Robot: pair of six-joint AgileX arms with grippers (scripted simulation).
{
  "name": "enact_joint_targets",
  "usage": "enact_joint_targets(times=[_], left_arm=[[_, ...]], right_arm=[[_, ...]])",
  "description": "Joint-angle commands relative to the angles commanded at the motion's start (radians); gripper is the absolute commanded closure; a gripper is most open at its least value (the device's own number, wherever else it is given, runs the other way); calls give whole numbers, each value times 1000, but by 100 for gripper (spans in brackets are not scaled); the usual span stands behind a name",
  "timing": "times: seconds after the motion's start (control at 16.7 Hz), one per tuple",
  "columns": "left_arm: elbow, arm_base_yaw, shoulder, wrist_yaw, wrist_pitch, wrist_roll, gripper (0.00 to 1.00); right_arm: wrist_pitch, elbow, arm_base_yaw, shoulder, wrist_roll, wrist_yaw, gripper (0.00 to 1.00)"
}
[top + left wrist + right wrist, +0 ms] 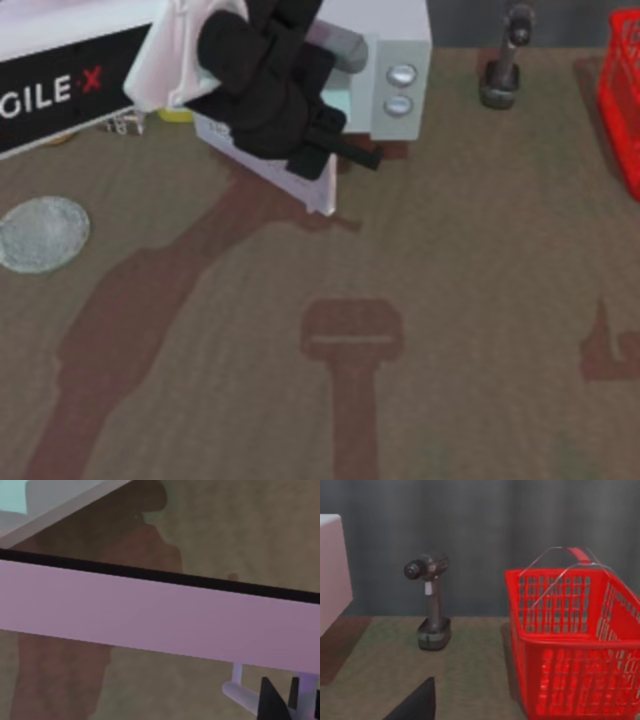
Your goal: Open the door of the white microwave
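Note:
The white microwave [398, 40] stands at the back of the table, its two silver knobs [400, 88] facing the front. Its door [268, 168] is swung partway out toward the left front, exposing a pale interior [338, 102]. My left gripper [352, 150] reaches over the door's free end. In the left wrist view the door's edge [160, 615] is a wide pale band, and my left gripper [284, 700] is shut on the door's bar handle [242, 694]. My right gripper [420, 705] is parked at the right, outside the top view.
A grey power drill [503, 70] [432, 605] stands upright right of the microwave. A red basket [620, 90] [570, 645] sits at the far right edge. A round grey disc [42, 233] lies at the left.

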Motion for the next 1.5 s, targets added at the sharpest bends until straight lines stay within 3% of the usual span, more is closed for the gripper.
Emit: enact_joint_targets(times=[0.54,0.96,1.5], left_arm=[[-1,-5,-3,8,0,-1,100],[-79,39,-60,71,15,122,100],[-80,39,-61,72,15,123,100]], right_arm=[[0,0,0,0,0,0,0],[0,0,0,0,0,0,0],[0,0,0,0,0,0,0]])
